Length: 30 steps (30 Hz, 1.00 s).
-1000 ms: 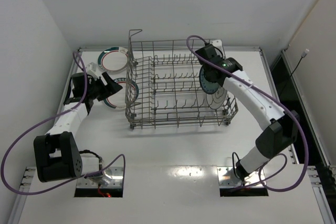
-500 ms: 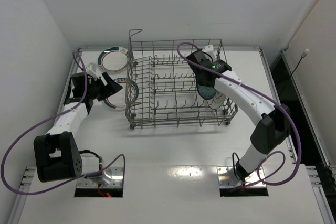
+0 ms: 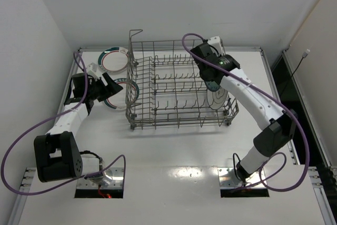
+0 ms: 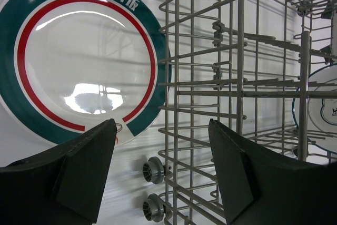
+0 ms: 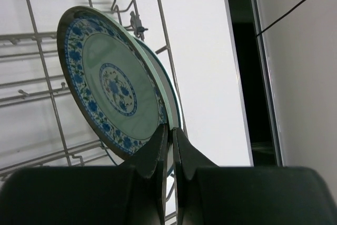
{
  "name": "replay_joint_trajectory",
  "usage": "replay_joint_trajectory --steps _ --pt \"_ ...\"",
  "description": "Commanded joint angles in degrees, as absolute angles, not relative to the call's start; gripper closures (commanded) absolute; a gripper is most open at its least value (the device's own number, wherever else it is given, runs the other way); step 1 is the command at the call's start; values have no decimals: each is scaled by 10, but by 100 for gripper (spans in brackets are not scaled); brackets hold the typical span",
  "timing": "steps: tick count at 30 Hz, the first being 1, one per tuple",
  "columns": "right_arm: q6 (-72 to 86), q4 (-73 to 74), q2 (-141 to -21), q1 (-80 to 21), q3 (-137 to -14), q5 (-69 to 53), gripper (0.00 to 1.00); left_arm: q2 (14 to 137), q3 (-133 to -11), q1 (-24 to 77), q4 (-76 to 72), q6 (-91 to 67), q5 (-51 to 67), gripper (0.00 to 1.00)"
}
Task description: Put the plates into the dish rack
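The dish rack (image 3: 174,114) stands mid-table. My right gripper (image 3: 209,75) is shut on the rim of the small teal patterned plate (image 3: 211,86), held on edge over the rack's right end. In the right wrist view the fingers (image 5: 171,130) pinch the plate (image 5: 113,85), with a white, teal-rimmed plate (image 5: 172,101) right behind it. My left gripper (image 3: 112,90) is open and empty beside a green-and-red banded plate (image 3: 120,100) lying left of the rack. That plate (image 4: 79,61) shows in the left wrist view just beyond the jaws (image 4: 160,175).
Another banded plate (image 3: 114,60) lies at the table's far left corner. The rack's wire wall (image 4: 210,93) and small wheels (image 4: 154,171) stand close in front of the left gripper. A plate (image 4: 321,111) shows through the wires. A cable hangs at the right wall (image 3: 300,61).
My right gripper with the teal plate swung left over the rack, then came back a little toward the far right. The left arm has not moved.
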State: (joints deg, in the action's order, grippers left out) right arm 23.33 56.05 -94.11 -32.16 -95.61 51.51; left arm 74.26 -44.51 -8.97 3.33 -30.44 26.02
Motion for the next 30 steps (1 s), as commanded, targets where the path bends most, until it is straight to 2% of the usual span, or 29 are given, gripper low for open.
replay_joint_trajectory --steps 1,13,24,26,30 --pt "229 555 -937 -322 -932 539 100 744 -450 -87 16 -296 260 32" --pt "254 556 -992 -344 -874 507 100 744 -450 -87 21 -296 260 32" --pt "259 553 -1015 -344 -900 429 100 744 -450 -87 21 -296 255 32" --pt "252 560 -1020 -338 -908 429 97 744 -450 -87 26 -296 255 32" --pt "232 579 -1020 -333 -946 429 83 738 -455 -87 42 -302 221 32"
